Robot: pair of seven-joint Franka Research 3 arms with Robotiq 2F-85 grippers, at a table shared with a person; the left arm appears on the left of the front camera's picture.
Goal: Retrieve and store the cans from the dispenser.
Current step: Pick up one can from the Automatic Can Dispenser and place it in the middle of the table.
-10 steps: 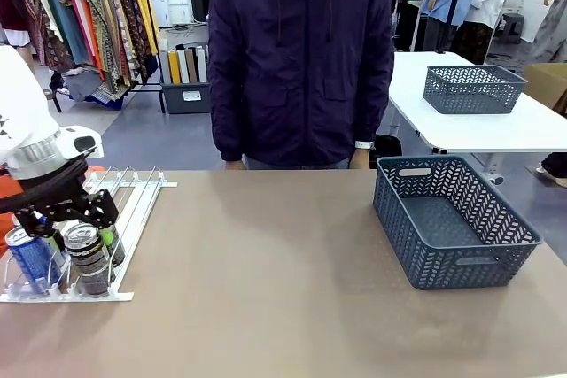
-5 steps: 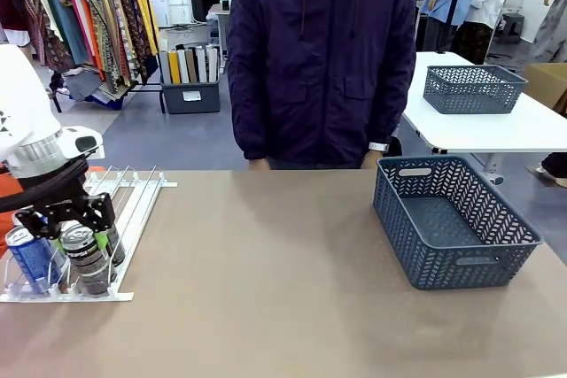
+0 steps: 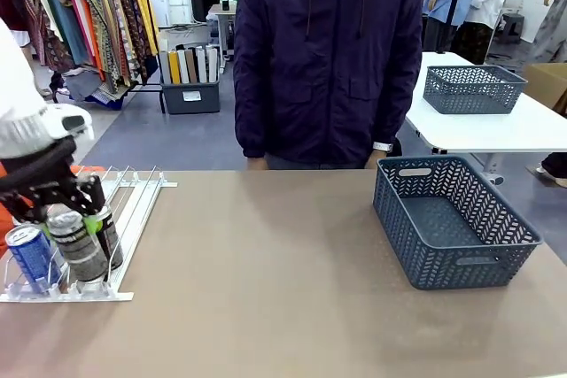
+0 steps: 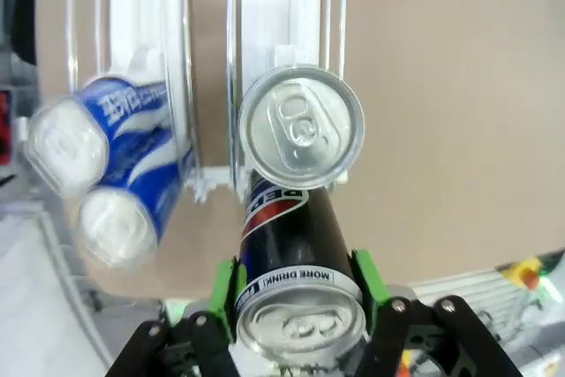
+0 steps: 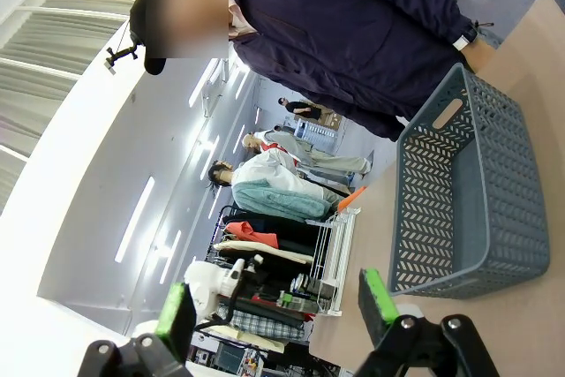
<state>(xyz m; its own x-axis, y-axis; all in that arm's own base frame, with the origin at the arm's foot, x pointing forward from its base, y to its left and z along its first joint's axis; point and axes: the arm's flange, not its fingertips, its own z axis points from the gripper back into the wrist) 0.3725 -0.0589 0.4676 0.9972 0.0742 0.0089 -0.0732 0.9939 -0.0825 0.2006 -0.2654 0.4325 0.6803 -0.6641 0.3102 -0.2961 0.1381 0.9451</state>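
left gripper point(image 3: 64, 212) is clamped on a black can point(image 3: 80, 254), tipped and lifting clear of the dispenser point(image 3: 135, 208). basket point(image 3: 518, 236) has nothing in it, so this looks like can one. other cans point(image 3: 31, 258) wait in the lanes. right gripper point(image 5: 275, 306) is spread wide, holding nothing.

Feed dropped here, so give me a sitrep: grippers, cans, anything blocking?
Left gripper shut on black can, tilted over dispenser. Right gripper open, empty. Bare tabletop between dispenser and basket.

Clothing shop or showroom: packed clothes rack point(image 3: 102, 11), white table point(image 3: 496, 135) behind.
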